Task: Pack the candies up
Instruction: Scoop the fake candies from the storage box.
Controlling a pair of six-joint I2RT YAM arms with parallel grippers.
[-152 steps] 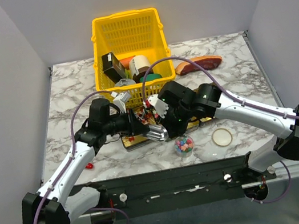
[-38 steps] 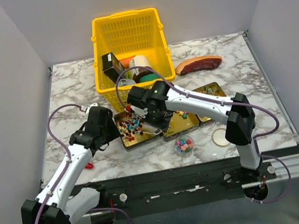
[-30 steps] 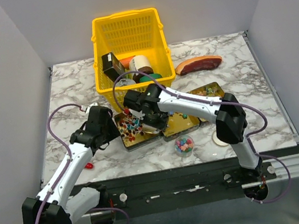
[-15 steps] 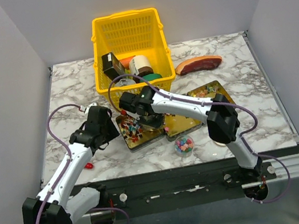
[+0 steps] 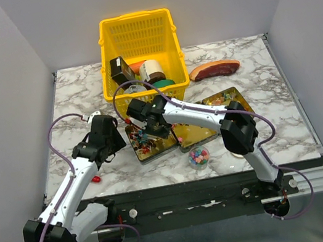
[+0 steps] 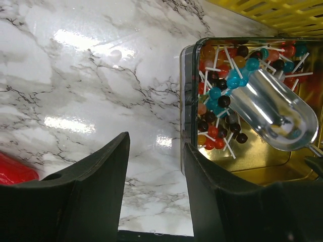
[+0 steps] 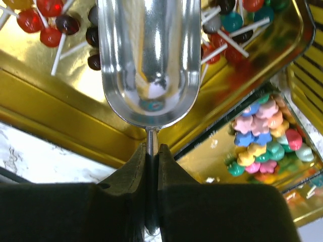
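The right jaws are clamped on the thin handle of a metal scoop [image 7: 149, 60]. Its long axis runs straight out ahead of them, mouth pointing away. Around that mouth the lollipops [image 7: 50, 36] lie flat in a gold tin [image 7: 60, 101], their white sticks pointing every way. Off to these jaws' right, pastel candies [image 7: 262, 136] sit heaped in a neighbouring tin [image 7: 202, 161]. The left jaws stand apart over the marble surface [image 6: 101, 75], with the lollipops just to their right.

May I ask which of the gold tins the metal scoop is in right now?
The leftmost tin, where the scoop lies among white-stick lollipops; the neighbouring tin holds pastel flower-shaped sweets.
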